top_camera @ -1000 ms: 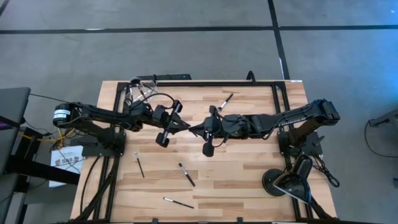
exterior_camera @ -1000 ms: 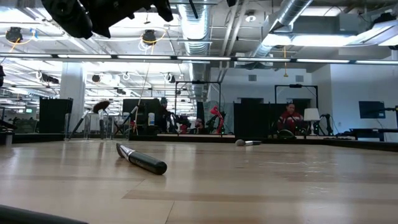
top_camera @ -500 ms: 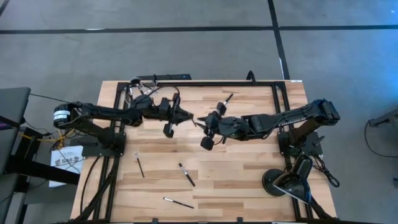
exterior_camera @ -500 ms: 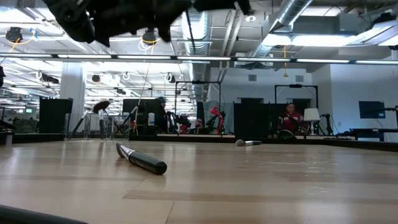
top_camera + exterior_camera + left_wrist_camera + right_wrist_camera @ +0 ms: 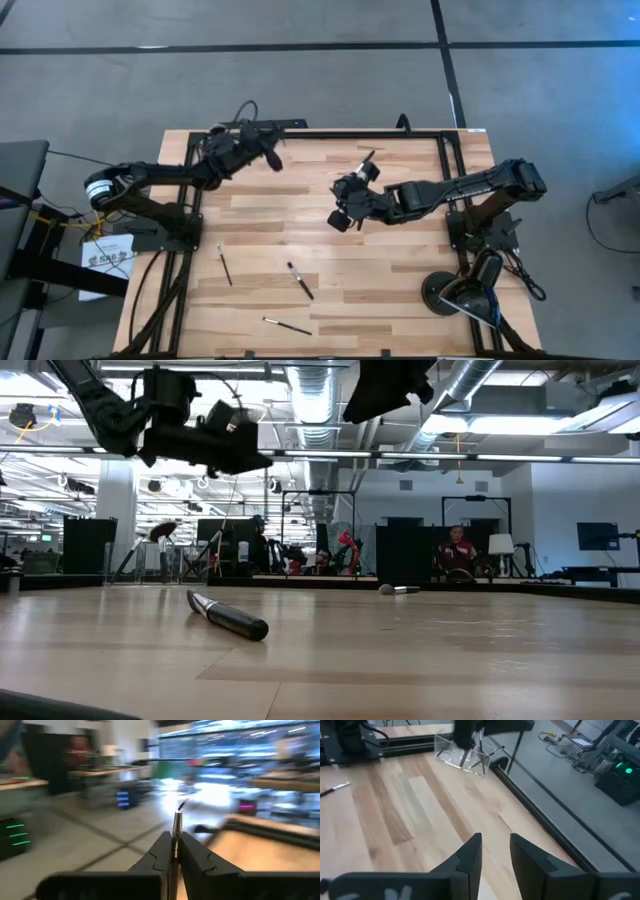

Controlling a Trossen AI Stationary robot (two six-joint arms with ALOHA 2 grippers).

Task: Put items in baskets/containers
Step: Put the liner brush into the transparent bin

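High view. My left claw (image 5: pixel 268 158) hangs over the bench's (image 5: pixel 400 280) far left corner, above the clear cup (image 5: pixel 222 138) that stands at that corner. My right claw (image 5: pixel 340 205) hangs over the bench's middle, well apart from the cup. One makeup brush (image 5: pixel 363 161) lies near the far edge, between the cup and the right arm's base. Three more lie toward the near edge: a thin brush (image 5: pixel 225 265), a thicker dark brush (image 5: pixel 300 280) and a slim brush (image 5: pixel 287 325) nearest the edge. A round black lamp base (image 5: pixel 445 295) sits at the near right corner.

Low view. A dark-handled brush (image 5: pixel 228 615) lies on the bench in the foreground; another brush (image 5: pixel 398 589) lies far back. People (image 5: pixel 455 552) show in the room beyond.

Left wrist view. My left claw (image 5: pixel 173 851) is clamped on a makeup brush (image 5: pixel 177 822), which sticks out forward between the fingers (image 5: pixel 196 857).

Right wrist view. My right claw (image 5: pixel 495 851) stands parted, holding nothing. The clear cup (image 5: pixel 462 751) sits at the bench corner ahead, with my left claw hanging over it.
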